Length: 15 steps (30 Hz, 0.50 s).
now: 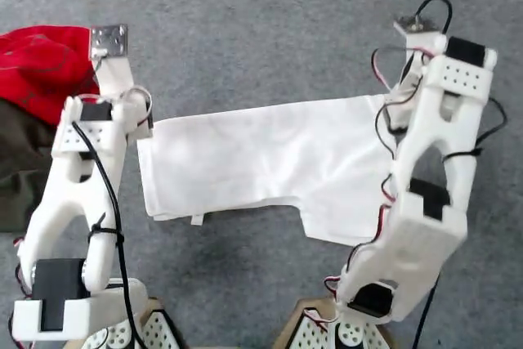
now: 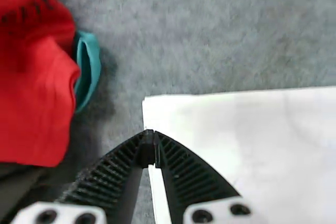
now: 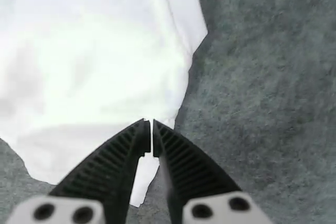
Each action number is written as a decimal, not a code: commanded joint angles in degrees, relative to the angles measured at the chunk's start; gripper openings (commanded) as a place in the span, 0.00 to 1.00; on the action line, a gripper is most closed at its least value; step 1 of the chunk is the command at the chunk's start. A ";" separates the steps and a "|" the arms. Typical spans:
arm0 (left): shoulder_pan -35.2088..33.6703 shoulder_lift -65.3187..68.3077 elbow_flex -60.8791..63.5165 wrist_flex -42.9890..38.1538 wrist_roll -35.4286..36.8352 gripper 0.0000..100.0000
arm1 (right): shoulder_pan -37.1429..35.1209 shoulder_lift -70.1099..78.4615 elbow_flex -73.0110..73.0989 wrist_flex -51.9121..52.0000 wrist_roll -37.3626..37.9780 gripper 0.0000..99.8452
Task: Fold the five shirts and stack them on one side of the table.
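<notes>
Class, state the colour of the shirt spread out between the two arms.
White; the shirt shows best in the high view.

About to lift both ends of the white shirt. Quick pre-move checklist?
1. Left gripper shut at the edge of the white shirt: ok.
2. Right gripper shut at the opposite edge: ok.
3. Cloth truly pinched by each: cannot tell.
4. White shirt lying flat on the table: ok.
5. Red shirt apart from the white shirt: ok.
6. Red shirt folded: not ok, crumpled.
</notes>
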 commanded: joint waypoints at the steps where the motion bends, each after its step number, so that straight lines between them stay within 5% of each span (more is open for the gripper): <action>1: 0.04 0.09 5.49 -7.47 0.26 0.03 | 0.70 -5.23 14.90 -9.23 0.18 0.01; 9: -0.48 11.52 6.99 -14.42 0.35 0.03 | 4.75 -5.23 32.31 -23.82 0.35 0.01; 15: -0.40 11.87 5.76 -12.48 0.35 0.03 | 4.57 -8.04 31.60 -20.75 1.58 0.01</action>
